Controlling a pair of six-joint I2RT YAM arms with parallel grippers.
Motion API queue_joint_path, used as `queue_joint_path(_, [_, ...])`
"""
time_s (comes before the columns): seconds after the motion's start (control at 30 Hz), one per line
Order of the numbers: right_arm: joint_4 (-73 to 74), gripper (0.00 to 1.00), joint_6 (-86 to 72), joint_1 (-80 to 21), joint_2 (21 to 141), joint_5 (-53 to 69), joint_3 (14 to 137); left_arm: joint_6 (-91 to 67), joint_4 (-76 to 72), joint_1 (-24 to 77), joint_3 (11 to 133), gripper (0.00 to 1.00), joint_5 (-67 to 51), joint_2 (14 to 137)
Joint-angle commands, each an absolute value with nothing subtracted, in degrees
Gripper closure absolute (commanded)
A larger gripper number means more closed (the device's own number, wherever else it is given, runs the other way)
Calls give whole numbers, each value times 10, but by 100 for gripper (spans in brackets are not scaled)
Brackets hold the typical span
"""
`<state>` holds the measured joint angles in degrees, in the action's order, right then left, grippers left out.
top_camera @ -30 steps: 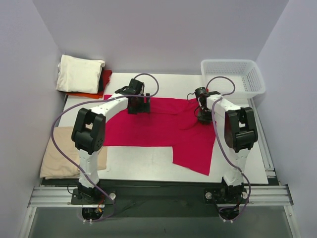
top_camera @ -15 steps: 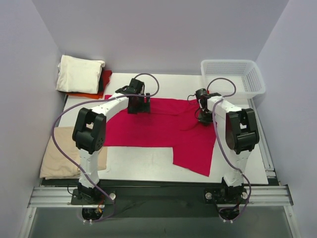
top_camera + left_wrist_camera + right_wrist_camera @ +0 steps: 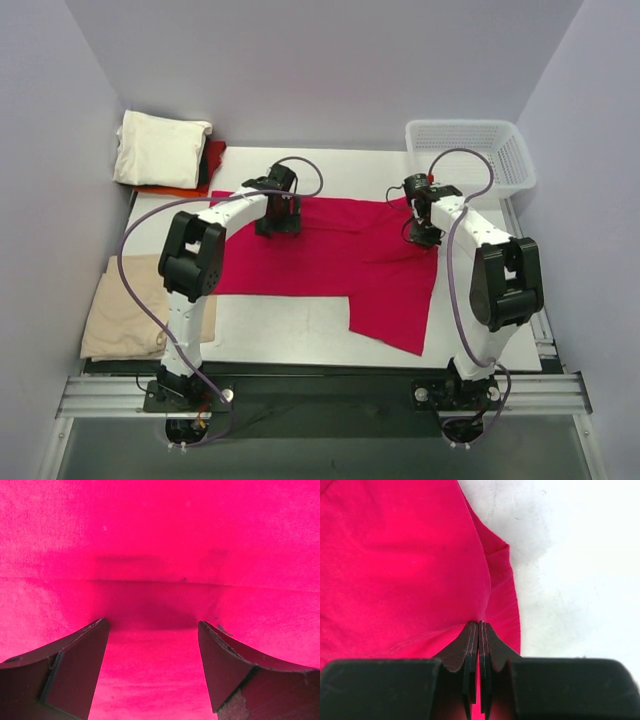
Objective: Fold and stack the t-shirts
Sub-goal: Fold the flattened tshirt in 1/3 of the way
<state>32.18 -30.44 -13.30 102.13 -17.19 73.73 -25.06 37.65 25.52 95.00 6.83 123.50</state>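
Two grippers work at the crimson t-shirt (image 3: 330, 262), which lies spread flat across the middle of the table (image 3: 290, 325), with one lower flap reaching toward the table's near right side. Left gripper (image 3: 277, 222) is over the shirt's far edge, left of the table's centre. In the wrist view its jaws stand wide apart (image 3: 152, 625), low over flat cloth with a shallow crease; contact cannot be told. Right gripper (image 3: 420, 235) is at the shirt's right edge, toward the table's far right. Its jaws are closed tight (image 3: 478, 625), pinching a pucker of the crimson t-shirt (image 3: 395, 570) by the hem, with bare table just beside.

Cream-white t-shirt (image 3: 160, 148) lies folded on top of a pile at the table's far left corner, with the orange-red t-shirt (image 3: 165, 190) under it. Tan-beige t-shirt (image 3: 125, 310) lies folded at the table's near left edge, partly off it. White basket (image 3: 515, 160) sits at the table's far right corner.
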Motion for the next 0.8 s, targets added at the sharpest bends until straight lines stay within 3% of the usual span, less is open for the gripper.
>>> queue_joint_path(0.0, [360, 100, -309, -133, 998, -202, 722, -257, 403, 259, 970, 17, 91, 1245])
queue_joint_path(0.4, [369, 100, -320, -137, 940, -220, 681, -263, 410, 259, 973, 17, 111, 1245])
queue_joint_path(0.63, [378, 98, -325, -139, 976, -195, 667, -269, 410, 259, 974, 17, 115, 1239])
queue_joint_path(0.67, [381, 77, -329, -141, 979, -195, 670, -270, 410, 259, 974, 17, 116, 1236])
queue_joint_path(0.77, [384, 58, -339, -148, 976, -208, 677, -270, 405, 259, 969, 17, 120, 1223])
